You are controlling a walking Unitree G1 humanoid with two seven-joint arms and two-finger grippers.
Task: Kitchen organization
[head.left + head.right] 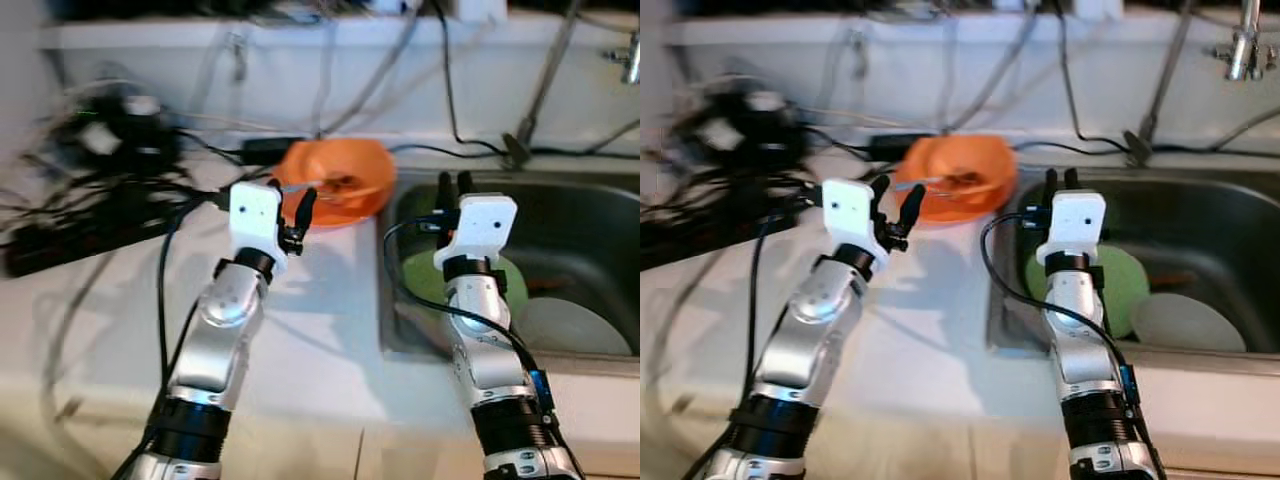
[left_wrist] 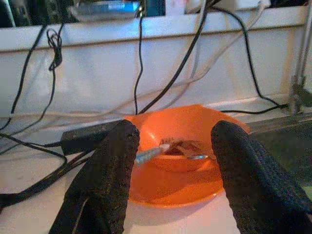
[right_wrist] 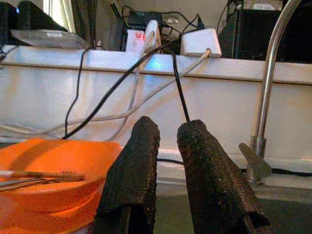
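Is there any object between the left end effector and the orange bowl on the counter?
Nothing visible stands between them. The left end effector is open and hangs just in front of the orange bowl, which sits beside the sink with a fork in it.

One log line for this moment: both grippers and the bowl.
left gripper: open, facing orange bowl | right gripper: fingers close together, empty, over sink | bowl: on counter, utensil inside
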